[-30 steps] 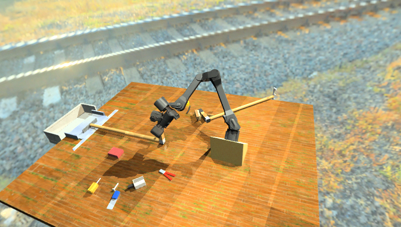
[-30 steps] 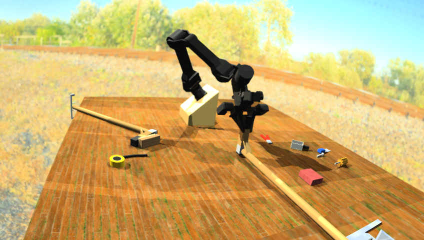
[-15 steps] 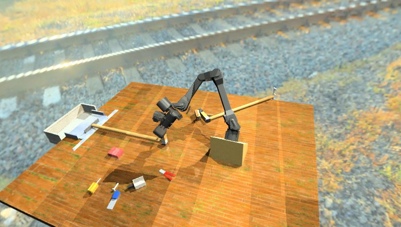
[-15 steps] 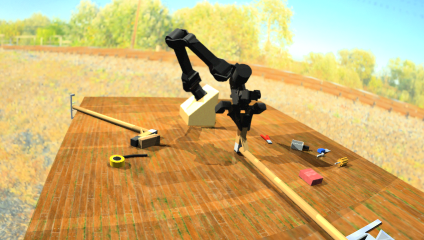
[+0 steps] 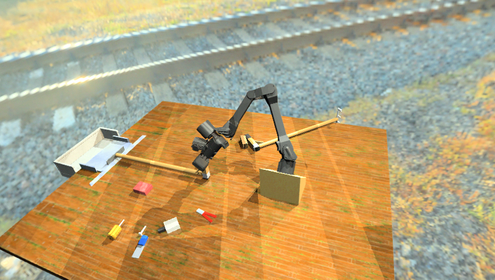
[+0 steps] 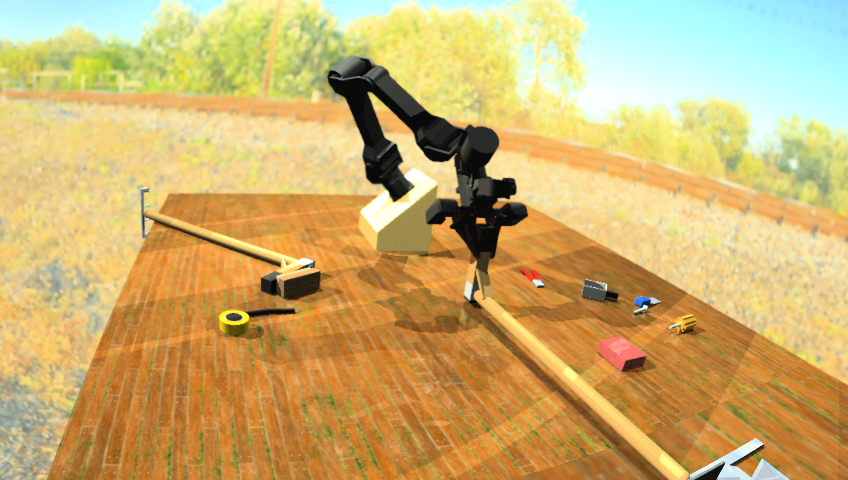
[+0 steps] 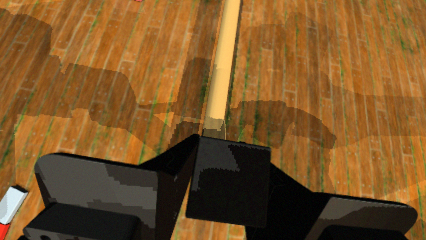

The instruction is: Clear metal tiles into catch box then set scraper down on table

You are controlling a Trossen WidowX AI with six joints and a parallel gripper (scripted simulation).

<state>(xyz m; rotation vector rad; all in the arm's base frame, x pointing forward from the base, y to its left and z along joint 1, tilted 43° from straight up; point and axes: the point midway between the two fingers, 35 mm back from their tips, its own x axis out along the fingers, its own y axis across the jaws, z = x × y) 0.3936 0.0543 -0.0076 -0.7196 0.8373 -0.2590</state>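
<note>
My gripper (image 5: 205, 172) (image 6: 479, 280) (image 7: 217, 144) is shut on the near end of the long scraper's wooden handle (image 5: 156, 163) (image 6: 559, 371) (image 7: 222, 75). It holds that end low over the wooden table (image 5: 312, 225). The handle runs away from the fingers to the scraper's small grey blade (image 5: 133, 145) (image 6: 727, 457). The blade lies short of the grey catch box (image 5: 74, 149) at the table's left edge. A pale steel plate (image 5: 98, 157) shows just behind the blade. I cannot make out single tiles there.
A second long-handled tool (image 5: 298, 132) (image 6: 214, 236) lies behind the arm, next to a brown block (image 6: 297, 283). A beige block (image 5: 281, 185) hides the arm's base. A red block (image 5: 142, 187), red pliers (image 5: 207, 214), other small tools and yellow tape (image 6: 233, 321) lie about.
</note>
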